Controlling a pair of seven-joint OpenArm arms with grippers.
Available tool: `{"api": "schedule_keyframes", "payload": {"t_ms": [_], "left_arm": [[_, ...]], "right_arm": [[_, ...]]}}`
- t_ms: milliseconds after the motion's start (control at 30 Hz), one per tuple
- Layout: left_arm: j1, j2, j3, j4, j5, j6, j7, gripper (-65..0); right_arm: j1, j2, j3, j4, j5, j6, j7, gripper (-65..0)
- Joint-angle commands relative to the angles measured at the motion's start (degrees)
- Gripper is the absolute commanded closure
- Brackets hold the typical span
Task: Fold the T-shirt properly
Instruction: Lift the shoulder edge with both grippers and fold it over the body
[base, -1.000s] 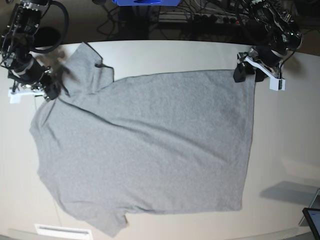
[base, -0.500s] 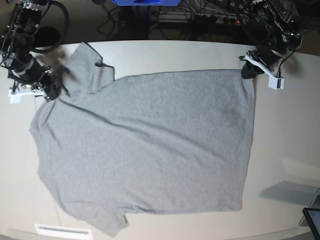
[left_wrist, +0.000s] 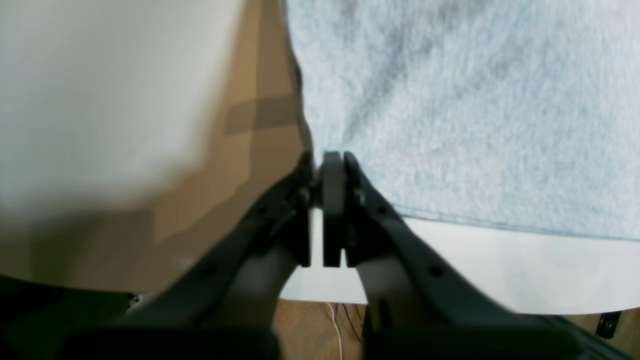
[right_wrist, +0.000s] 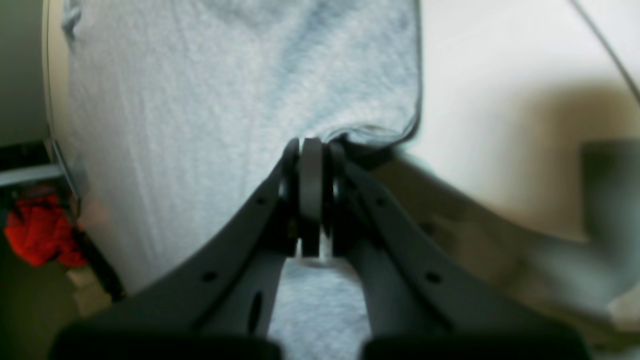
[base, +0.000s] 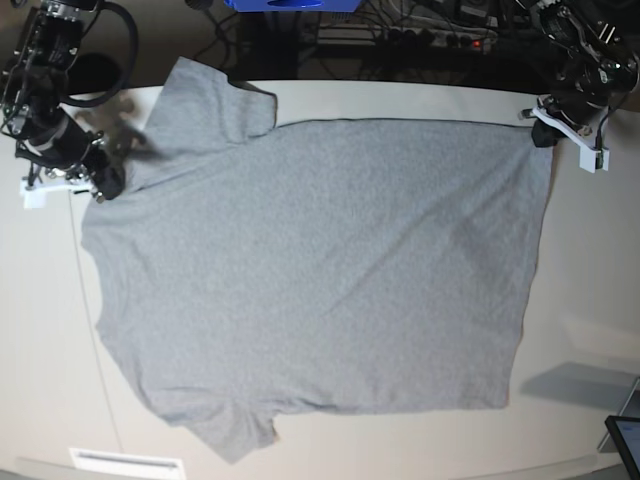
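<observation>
The heather-grey T-shirt lies spread flat on the pale table, plain side up, with its sleeves on the left. My left gripper is at the far right of the base view, shut on the shirt's far hem corner. The left wrist view shows that gripper pinching the corner of the T-shirt. At the far left, my right gripper is shut on the shirt's edge beside the far sleeve. In the right wrist view the gripper bites a raised fold of the T-shirt.
A blue object and cables sit behind the table's far edge. A dark device pokes in at the near right corner, and a white strip lies at the near left edge. Something red lies beyond the table's edge.
My left gripper closed on the hem corner and moved right and toward the far edge, dragging the whole shirt with it. The right gripper stayed shut, almost in place.
</observation>
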Motion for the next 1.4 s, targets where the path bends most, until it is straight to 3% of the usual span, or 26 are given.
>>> {"api": "schedule_keyframes", "payload": {"t_ms": [0,200,367,733,967,1367], "left_arm": [[0.0,-1.0,-0.3,0.9,-0.8,0.1,-0.7,0.0],[-0.9,-1.0,-0.2,0.9,-0.5,0.1,-0.7,0.0],[-1.5,-1.0,-0.3,1.0,-0.9,0.1,-0.5,0.0],[-2.0,-0.9,-2.1,2.6,-1.2,0.1,0.2,0.0],[-8.5,-0.6,-6.7,3.6,-1.2,0.1,9.3,0.0],[-10.6,-0.6,-6.6,7.1,-1.3,0.1,10.1,0.0]], "right_arm": [[0.4,0.6,0.1,2.3,1.3,0.7,-0.4,0.0],[0.4,-2.6,0.7,3.1,1.4,0.6,-6.8,0.0],[0.4,-4.8,0.3,3.5,1.4,0.6,-9.0,0.0],[3.3,-3.5,0.6,5.1,1.3,0.6,-9.0,0.0],[6.0,-3.3,0.7,4.9,1.3,0.6,-10.7,0.0],[9.0,-3.3,0.6,4.7,1.3,0.6,-10.8,0.0]]}}
